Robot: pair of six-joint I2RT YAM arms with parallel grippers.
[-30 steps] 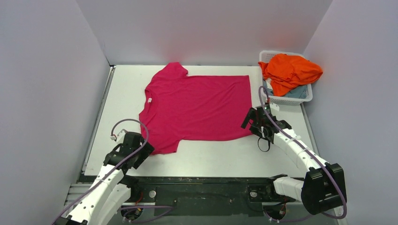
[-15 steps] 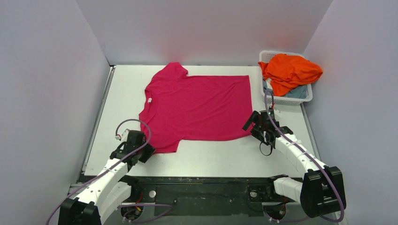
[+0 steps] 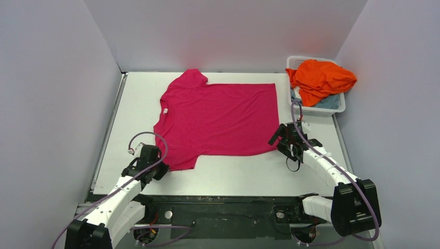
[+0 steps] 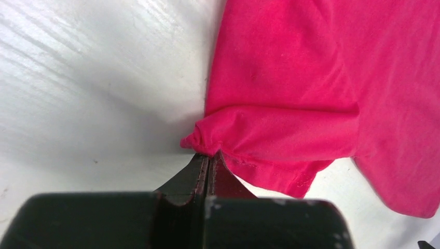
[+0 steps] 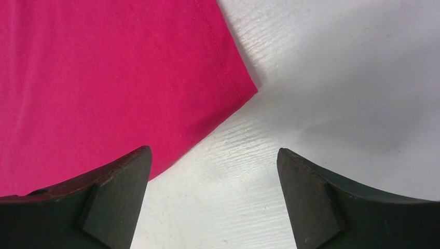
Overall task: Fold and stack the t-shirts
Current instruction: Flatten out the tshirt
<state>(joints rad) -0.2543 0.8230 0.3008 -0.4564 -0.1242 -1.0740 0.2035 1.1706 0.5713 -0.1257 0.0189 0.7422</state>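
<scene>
Top view: your magenta-pink t-shirt (image 3: 218,119) lies spread flat on the white tabletop (image 3: 233,176), collar toward the left and bottom hem toward the right. The orange t-shirt (image 3: 321,78) is heaped in the white lattice basket (image 3: 341,108) at the far right corner, draping over its rim. A pale blue-grey t-shirt (image 3: 328,102) shows beneath the orange one.

Left wrist view: your left fingers (image 4: 201,174) are pressed together on the hem edge of the near sleeve (image 4: 280,140). The cloth bunches into a small pucker right at their tips, and the rest of the sleeve lies on the tabletop.

Right wrist view: your right fingers (image 5: 117,181) stand wide apart and hold nothing. They sit low at the shirt's near right hem corner (image 5: 241,88), which points into the gap ahead of the tips. One finger is over the pink cloth and the other over bare tabletop; whether either touches the surface cannot be told
</scene>
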